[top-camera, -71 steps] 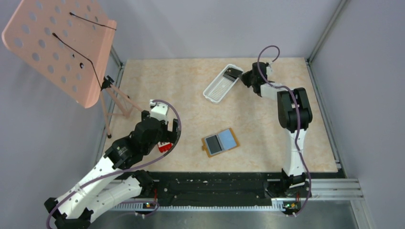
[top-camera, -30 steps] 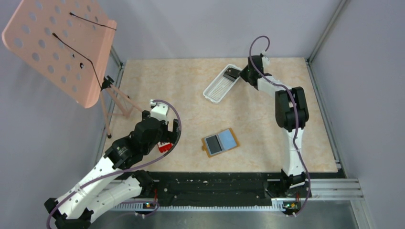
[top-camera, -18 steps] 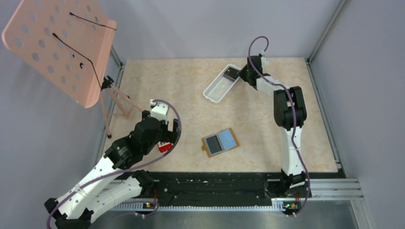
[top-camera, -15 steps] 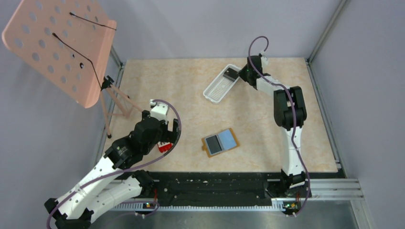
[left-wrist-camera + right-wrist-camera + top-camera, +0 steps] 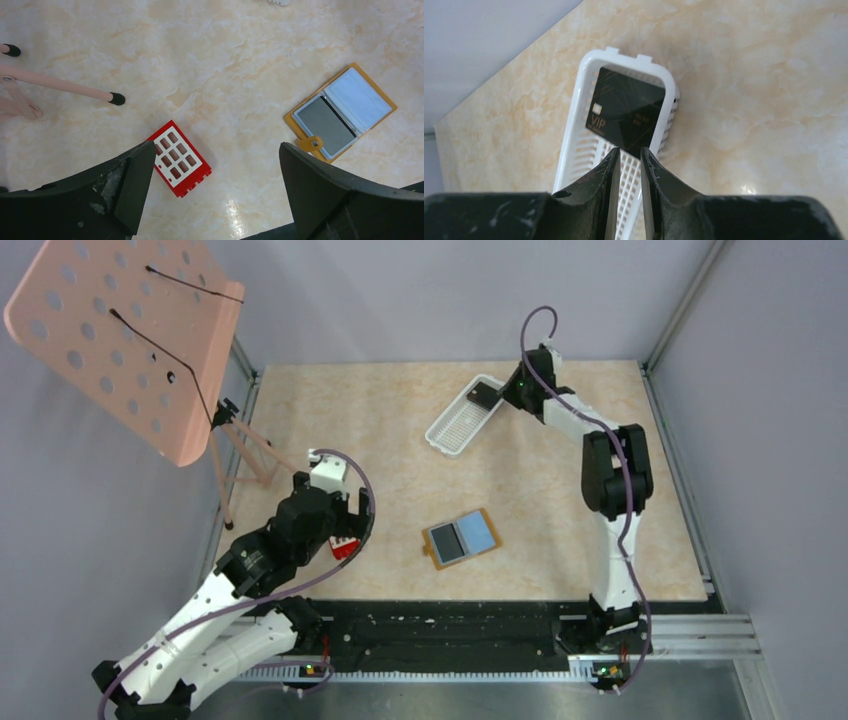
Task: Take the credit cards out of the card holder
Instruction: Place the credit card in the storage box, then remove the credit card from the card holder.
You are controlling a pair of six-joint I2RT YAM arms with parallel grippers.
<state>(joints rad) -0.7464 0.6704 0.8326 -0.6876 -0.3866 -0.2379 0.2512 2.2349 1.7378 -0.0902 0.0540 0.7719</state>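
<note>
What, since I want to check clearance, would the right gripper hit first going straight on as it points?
The black card in the white tray: its near corner sits a little way beyond the tips of the right gripper, so contact would come after a short move. They do not touch yet.

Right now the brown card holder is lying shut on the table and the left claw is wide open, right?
Not quite. The card holder is lying open on the table, with a grey card and a pale blue card showing inside. The left wrist view shows it. The left gripper is wide open.
</note>
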